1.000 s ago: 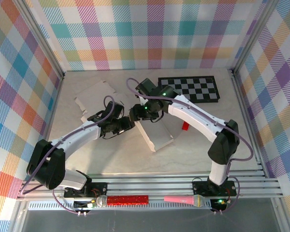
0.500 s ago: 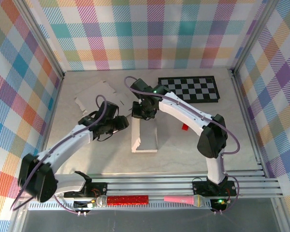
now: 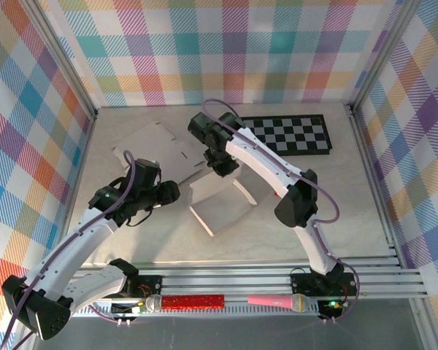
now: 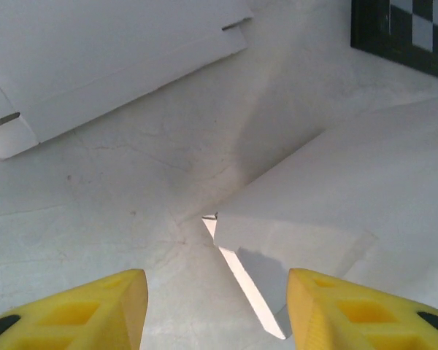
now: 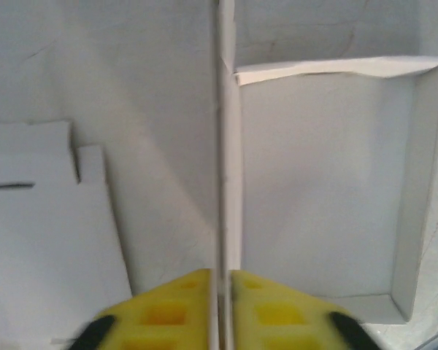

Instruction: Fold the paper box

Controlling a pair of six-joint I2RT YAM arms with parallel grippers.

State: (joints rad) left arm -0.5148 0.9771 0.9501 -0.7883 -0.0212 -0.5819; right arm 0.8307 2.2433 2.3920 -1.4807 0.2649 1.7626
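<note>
- paper box (image 3: 219,208) sits half-formed in the middle of the worktop, near the flat cardboard sheet (image 3: 150,149); one wall stands up, pinched between the right fingers (image 5: 201,292), which are nearly together on its thin edge
- left fingers (image 4: 80,306) hang wide apart and hold nothing, high above the worktop, off the box's left side
- The risk as I see it: a pinch on one thin edge could crease or tear the wall, or drag the light box across the worktop if pulled sideways
- The raised wall may spring back flat once let go, since no tab looks locked
- If the left fingers push in off-line at the corner, the panel could buckle instead of folding on its score
- worktop (image 3: 336,226) is pale, smooth and faintly marbled, with a chequered board (image 3: 288,135) at the back right and a small red piece (image 3: 279,191) by the right arm
- Pastel plaid walls (image 3: 226,51) close three sides, with aluminium rails along the edges
</note>
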